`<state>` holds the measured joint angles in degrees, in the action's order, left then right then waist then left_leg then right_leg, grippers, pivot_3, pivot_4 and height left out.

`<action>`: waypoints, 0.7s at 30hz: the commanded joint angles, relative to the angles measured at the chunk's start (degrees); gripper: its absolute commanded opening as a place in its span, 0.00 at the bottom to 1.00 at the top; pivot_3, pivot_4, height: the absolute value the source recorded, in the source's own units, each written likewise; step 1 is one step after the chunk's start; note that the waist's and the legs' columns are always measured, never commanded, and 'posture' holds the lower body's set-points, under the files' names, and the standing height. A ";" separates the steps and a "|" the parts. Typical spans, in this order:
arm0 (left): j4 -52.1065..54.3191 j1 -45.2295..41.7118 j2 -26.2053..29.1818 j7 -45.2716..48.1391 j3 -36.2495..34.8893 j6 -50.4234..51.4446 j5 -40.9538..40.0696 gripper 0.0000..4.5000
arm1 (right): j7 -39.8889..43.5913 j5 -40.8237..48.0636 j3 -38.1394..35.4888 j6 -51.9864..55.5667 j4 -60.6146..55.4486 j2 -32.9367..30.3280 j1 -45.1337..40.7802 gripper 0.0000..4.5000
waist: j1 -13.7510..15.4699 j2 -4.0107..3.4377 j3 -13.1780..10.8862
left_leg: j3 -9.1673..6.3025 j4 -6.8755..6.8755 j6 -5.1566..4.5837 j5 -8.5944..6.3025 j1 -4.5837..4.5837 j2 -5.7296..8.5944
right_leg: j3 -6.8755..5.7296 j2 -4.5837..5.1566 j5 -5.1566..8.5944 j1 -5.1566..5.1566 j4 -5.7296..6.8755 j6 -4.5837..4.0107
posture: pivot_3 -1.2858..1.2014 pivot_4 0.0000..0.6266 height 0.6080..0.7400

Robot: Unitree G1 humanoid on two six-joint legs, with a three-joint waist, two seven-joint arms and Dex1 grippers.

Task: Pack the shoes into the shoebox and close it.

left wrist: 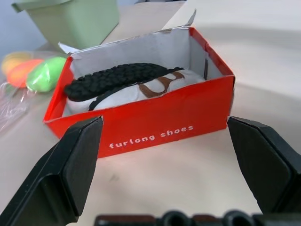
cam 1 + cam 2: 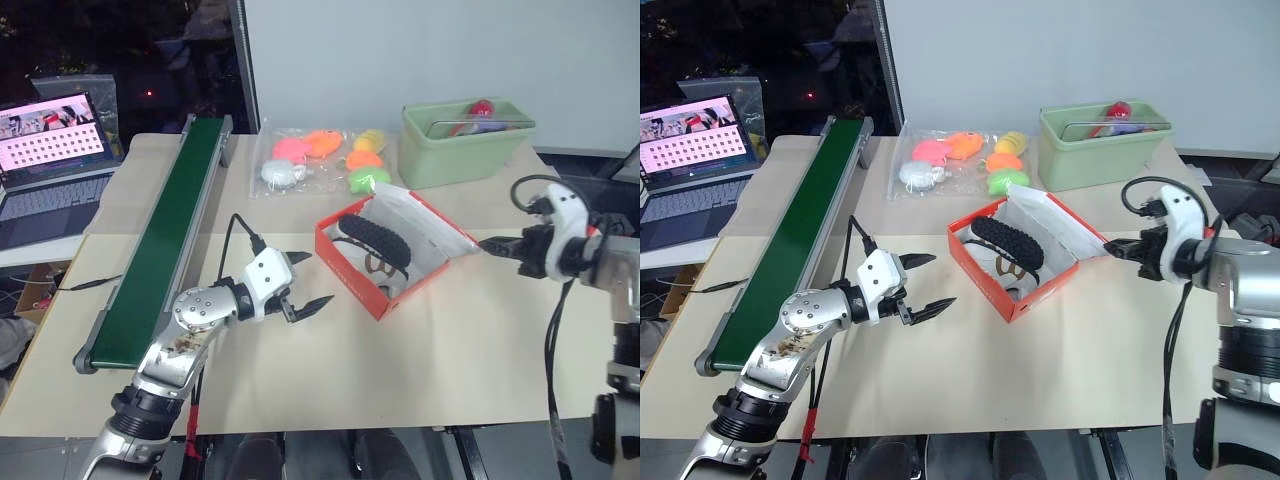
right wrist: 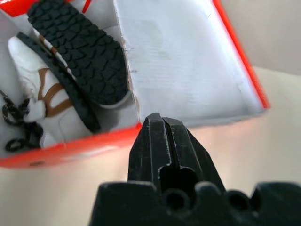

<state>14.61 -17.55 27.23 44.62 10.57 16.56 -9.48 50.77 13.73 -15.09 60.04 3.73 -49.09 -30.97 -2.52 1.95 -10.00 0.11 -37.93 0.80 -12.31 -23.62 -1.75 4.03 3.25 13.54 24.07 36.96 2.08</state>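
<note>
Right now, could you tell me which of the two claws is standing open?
The left claw, beside the long printed side of the shoebox, has its fingers spread wide. The right claw, near the lid, is shut and holds nothing.

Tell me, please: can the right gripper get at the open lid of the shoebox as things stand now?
Probably yes. The right gripper, shut, points at the free edge of the lid, which leans open off the shoebox toward that side. Nothing lies between them on the table.

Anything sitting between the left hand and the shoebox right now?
No. Bare tabletop separates the open left hand from the shoebox; the left wrist view shows nothing but table before the box's orange-red wall.
</note>
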 commanded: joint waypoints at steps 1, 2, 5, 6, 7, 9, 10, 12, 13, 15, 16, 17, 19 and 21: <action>0.69 -0.81 0.14 0.64 0.03 -0.47 -0.46 1.00 | -2.70 -1.34 3.06 -5.01 -2.69 0.24 2.31 0.01 | -0.27 0.00 0.00 | 0.02 0.00 0.00 0.00 0.00 0.00 | 0.02 0.00 0.00 0.01 0.00 0.00 | 0.52 0.24 0.92; 0.55 -0.92 0.14 0.71 0.01 -0.51 -0.45 1.00 | -3.43 -1.68 4.42 -5.65 -3.45 0.81 3.02 0.01 | -0.28 0.00 0.00 | 0.04 0.00 0.00 0.00 0.00 0.00 | 0.06 -0.01 0.00 0.04 0.01 0.00 | 0.52 0.24 0.92; 0.47 -1.35 0.01 0.80 -0.10 -0.35 -0.44 1.00 | -6.13 -3.14 8.29 -7.45 -5.33 2.85 4.86 0.01 | -0.20 0.00 0.00 | 0.03 0.00 0.00 0.00 -0.02 -0.05 | 0.06 -0.05 0.00 0.08 0.02 0.00 | 0.52 0.24 0.92; 0.54 -1.47 0.01 0.81 -0.21 -0.27 -0.48 1.00 | -7.83 -4.15 9.59 -7.91 -5.55 3.79 5.12 0.01 | -0.12 0.00 0.00 | 0.02 0.00 0.00 0.00 -0.04 -0.04 | 0.06 -0.05 0.00 0.09 0.02 0.00 | 0.52 0.24 0.92; 0.59 -1.53 0.01 0.82 -0.28 -0.22 -0.52 1.00 | -9.07 -4.77 10.40 -8.22 -5.63 4.36 5.24 0.01 | -0.09 0.00 0.00 | 0.02 0.00 0.00 0.00 -0.05 -0.02 | 0.06 -0.03 0.00 0.09 0.02 0.00 | 0.52 0.24 0.92; 0.83 -1.47 0.17 0.76 -0.61 -0.07 -0.59 1.00 | -12.75 -7.38 13.42 -8.93 -5.96 6.03 5.05 0.01 | 0.06 0.00 0.00 | 0.02 -0.01 0.00 0.00 -0.10 0.03 | 0.06 0.02 0.00 0.11 0.02 0.00 | 0.52 0.24 0.92; 0.94 -1.41 0.26 0.73 -0.79 0.02 -0.63 1.00 | -14.45 -8.50 14.90 -9.16 -6.20 6.88 4.90 0.01 | 0.09 0.00 0.00 | 0.02 -0.01 0.00 0.00 -0.10 0.03 | 0.06 0.03 0.00 0.10 0.01 0.01 | 0.52 0.24 0.92; 1.18 -1.30 0.43 0.69 -1.03 0.16 -0.68 1.00 | -17.48 -10.75 17.11 -10.27 -5.83 8.29 4.49 0.01 | 0.14 0.00 0.00 | 0.00 -0.01 0.00 0.00 -0.11 0.02 | 0.03 0.02 0.01 0.10 0.00 0.02 | 0.52 0.24 0.92; 1.30 -1.26 0.46 0.65 -1.11 0.20 -0.68 1.00 | -19.06 -11.44 17.12 -10.72 -4.84 9.15 4.06 0.01 | 0.14 0.00 0.00 | -0.01 -0.02 0.00 0.00 -0.12 0.02 | 0.03 0.02 0.01 0.12 0.00 0.02 | 0.52 0.24 0.92; 1.62 -1.21 0.48 0.47 -1.35 0.47 -0.74 1.00 | -22.38 -14.17 18.39 -14.10 -1.85 10.36 3.67 0.01 | 0.15 0.00 0.00 | -0.01 -0.01 0.00 0.00 -0.13 0.02 | 0.03 0.02 0.01 0.13 0.00 0.02 | 0.52 0.24 0.92; 1.84 -1.24 0.48 0.42 -1.45 0.69 -0.81 1.00 | -23.77 -15.38 19.07 -15.84 -0.49 10.80 3.75 0.01 | 0.15 0.00 0.00 | 0.00 -0.02 0.00 0.00 -0.13 0.03 | 0.03 0.02 0.01 0.12 0.00 0.02 | 0.52 0.24 0.92; 2.03 -1.25 0.47 0.37 -1.55 0.91 -0.89 1.00 | -24.83 -15.26 18.44 -16.96 0.44 11.86 3.76 0.01 | 0.22 0.00 0.00 | 0.00 -0.02 0.00 0.00 -0.13 0.03 | 0.03 0.03 0.01 0.12 -0.01 0.02 | 0.52 0.24 0.92; 2.21 -1.25 0.49 0.36 -1.66 1.14 -0.92 1.00 | -26.71 -14.67 16.82 -18.51 2.01 13.84 3.47 0.01 | 0.23 0.00 0.00 | 0.00 -0.02 0.00 0.00 -0.13 0.03 | 0.02 0.02 0.01 0.12 -0.01 0.02 | 0.52 0.24 0.92; 2.30 -1.25 0.55 0.36 -1.78 1.32 -1.01 1.00 | -28.45 -15.02 16.23 -20.44 3.53 15.04 3.39 0.01 | 0.17 0.00 0.00 | -0.01 -0.02 0.00 0.00 -0.13 0.02 | 0.02 0.01 0.01 0.12 -0.01 0.02 | 0.52 0.24 0.92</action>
<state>14.48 -18.10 27.56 45.25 9.81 17.71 -9.51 24.34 -0.62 3.42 42.32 7.08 -34.06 -26.35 -2.35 1.95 -10.00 0.10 -37.94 0.80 -12.31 -23.75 -1.73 4.06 3.27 13.55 24.20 36.96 2.09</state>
